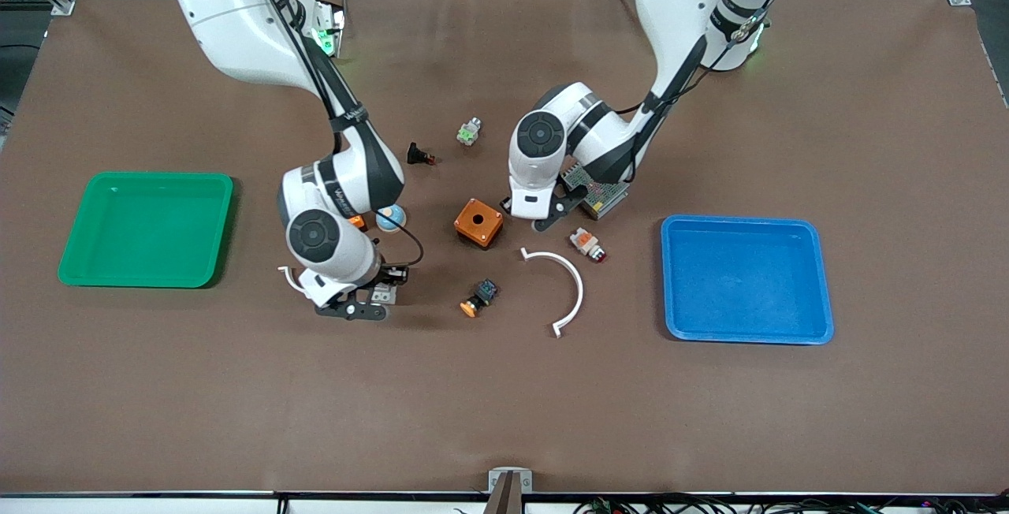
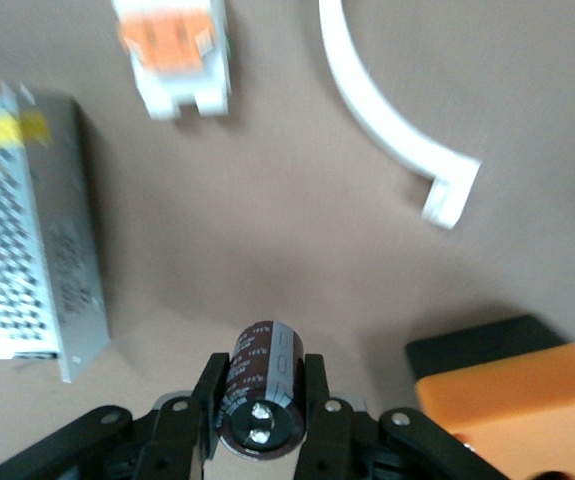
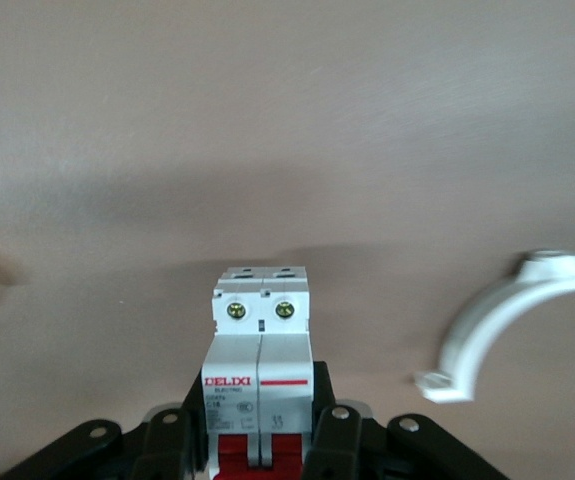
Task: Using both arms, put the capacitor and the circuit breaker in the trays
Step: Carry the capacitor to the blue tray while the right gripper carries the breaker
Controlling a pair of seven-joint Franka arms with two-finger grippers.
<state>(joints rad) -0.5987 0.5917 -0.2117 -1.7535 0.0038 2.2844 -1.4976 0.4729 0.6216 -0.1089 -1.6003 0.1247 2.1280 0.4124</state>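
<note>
My left gripper (image 1: 552, 218) is shut on the capacitor (image 2: 264, 375), a small dark cylinder with silvery terminals. It holds the capacitor low over the table between the orange box (image 1: 478, 222) and the metal power supply (image 1: 597, 191). The capacitor is hidden in the front view. My right gripper (image 1: 369, 307) is shut on the circuit breaker (image 3: 260, 340), a white-grey block with a red switch end. It also shows in the front view (image 1: 384, 292). It is low over the table between the green tray (image 1: 79, 270) and the black-blue switch (image 1: 479, 298).
A blue tray (image 1: 824, 285) lies toward the left arm's end. A white curved clip (image 1: 569, 281), a white-orange lamp (image 1: 587, 243), a black push-button (image 1: 419, 155), a small green-grey part (image 1: 469, 132) and a pale blue ball (image 1: 391, 217) lie around the middle.
</note>
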